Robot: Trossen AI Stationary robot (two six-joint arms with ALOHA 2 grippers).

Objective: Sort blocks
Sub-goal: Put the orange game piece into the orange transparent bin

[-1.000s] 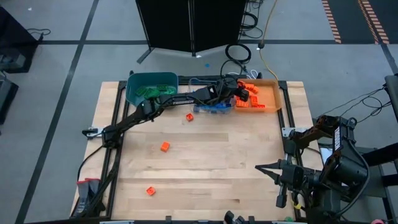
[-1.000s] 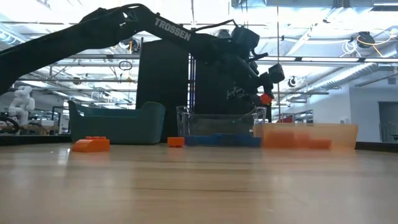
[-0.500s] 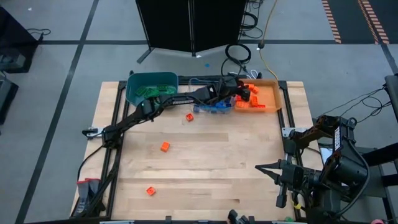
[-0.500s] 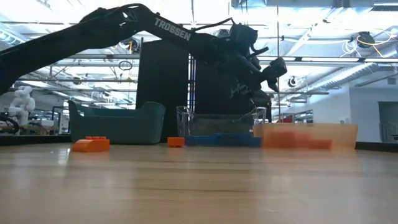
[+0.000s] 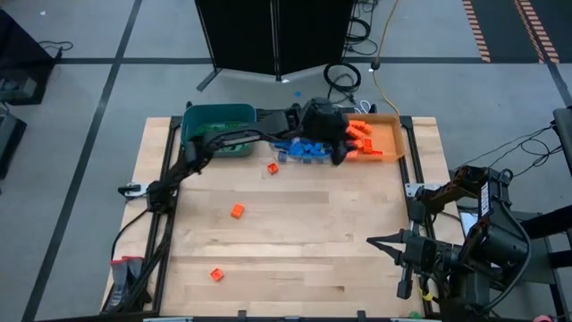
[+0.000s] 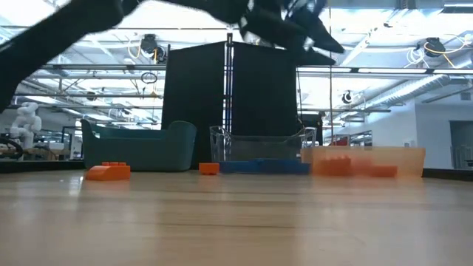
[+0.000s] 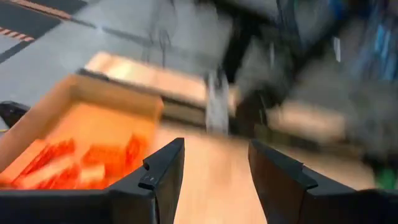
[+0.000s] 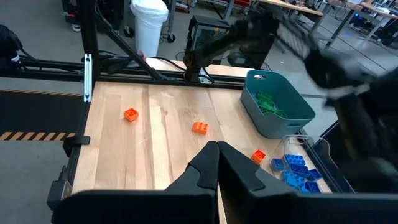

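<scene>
Orange blocks lie loose on the table (image 5: 237,211) (image 5: 215,275) (image 5: 273,168). Along the far edge stand a teal bin (image 5: 214,128) with green blocks, a clear bin (image 5: 299,148) with blue blocks, and an orange bin (image 5: 371,141) with orange blocks. My left gripper (image 5: 340,156) hangs high above the gap between the clear and orange bins, blurred in the low view (image 6: 314,33). In its wrist view its fingers (image 7: 214,168) stand open with nothing between them. My right gripper (image 5: 374,241) waits shut at the near right, shown shut in its wrist view (image 8: 215,155).
In the low view two loose orange blocks (image 6: 108,171) (image 6: 209,168) lie in front of the teal bin (image 6: 137,145) and clear bin (image 6: 259,144). The middle and near part of the wooden table (image 5: 295,250) is bare but for loose orange blocks. A black cabinet stands beyond the far edge.
A second ago my left gripper hung low over the orange bin with an orange block at its fingertips. That block is gone from the fingers. The gripper has risen steeply, rolled and tipped up toward level, drawing slightly toward the near edge.
</scene>
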